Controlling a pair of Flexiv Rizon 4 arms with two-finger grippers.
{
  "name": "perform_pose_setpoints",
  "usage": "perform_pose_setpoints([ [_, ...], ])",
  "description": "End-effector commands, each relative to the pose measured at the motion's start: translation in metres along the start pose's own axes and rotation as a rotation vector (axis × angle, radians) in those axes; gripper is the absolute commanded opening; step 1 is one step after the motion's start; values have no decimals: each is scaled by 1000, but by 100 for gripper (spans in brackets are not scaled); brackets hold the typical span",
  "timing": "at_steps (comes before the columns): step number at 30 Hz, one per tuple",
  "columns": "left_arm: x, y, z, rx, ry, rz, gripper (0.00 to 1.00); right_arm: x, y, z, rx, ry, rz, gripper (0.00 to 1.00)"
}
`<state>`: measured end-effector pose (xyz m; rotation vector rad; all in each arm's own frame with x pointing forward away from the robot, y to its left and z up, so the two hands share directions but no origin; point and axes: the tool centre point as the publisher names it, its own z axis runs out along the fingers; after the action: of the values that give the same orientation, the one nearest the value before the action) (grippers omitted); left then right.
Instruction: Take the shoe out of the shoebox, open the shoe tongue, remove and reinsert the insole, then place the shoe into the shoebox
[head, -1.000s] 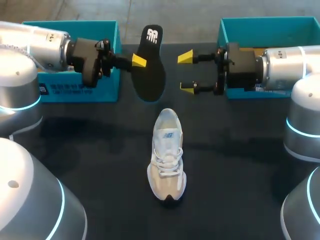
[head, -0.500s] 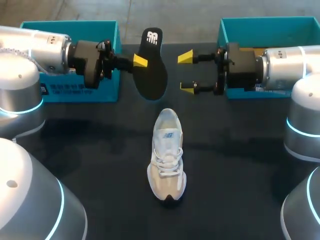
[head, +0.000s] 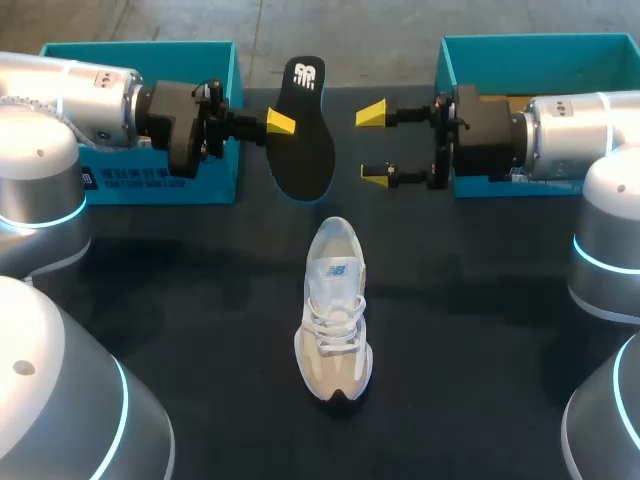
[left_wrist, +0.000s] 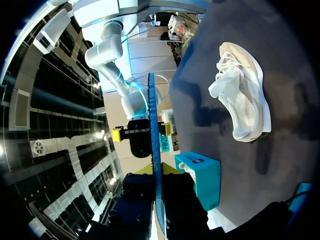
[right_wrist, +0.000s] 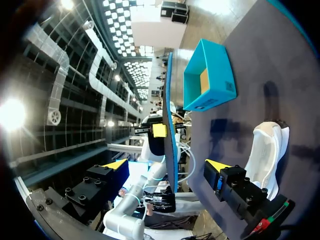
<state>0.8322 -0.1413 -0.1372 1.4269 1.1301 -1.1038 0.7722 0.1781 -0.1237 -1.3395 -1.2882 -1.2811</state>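
Note:
A black insole (head: 302, 135) hangs in the air over the far middle of the table, with my left gripper (head: 280, 122) shut on its edge. In the left wrist view the insole (left_wrist: 153, 150) shows edge-on, rising from between the fingers. My right gripper (head: 374, 145) stands open just right of the insole, fingers wide apart and not touching it. From the right wrist the insole (right_wrist: 170, 135) stands ahead, between the spread yellow tips of the right gripper (right_wrist: 167, 167). The white shoe (head: 333, 310) lies on the dark table, nearer the front, toe pointing to the front.
A teal box (head: 150, 175) sits at the far left under my left arm. Another teal box (head: 540, 55) sits at the far right behind my right arm. Bare dark table (head: 200, 300) lies on both sides of the shoe.
The left arm has barely moved and the insole hangs about as high as before. The right gripper and the shoe have kept still.

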Motion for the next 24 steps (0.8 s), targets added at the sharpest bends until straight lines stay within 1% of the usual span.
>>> perform_pose_setpoints([
  [1, 0, -1, 0, -3, 1, 1, 0, 3, 8, 11, -3, -2, -13, 100],
  [4, 0, -1, 0, -3, 1, 1, 0, -1, 16, 17, -5, -3, -6, 100],
  [11, 0, -1, 0, -3, 1, 1, 0, -10, 32, 36, 40, -20, -2, 100],
  [18, 0, -1, 0, -3, 1, 1, 0, -13, 35, 44, 75, -17, 1, 100],
  [19, 0, -1, 0, -3, 1, 1, 0, -13, 35, 45, 78, -15, 3, 95],
  [21, 0, -1, 0, -3, 1, 1, 0, -13, 35, 45, 84, -8, 1, 91],
  [24, 0, -1, 0, -3, 1, 1, 0, -13, 33, 49, 90, -18, 4, 93],
])
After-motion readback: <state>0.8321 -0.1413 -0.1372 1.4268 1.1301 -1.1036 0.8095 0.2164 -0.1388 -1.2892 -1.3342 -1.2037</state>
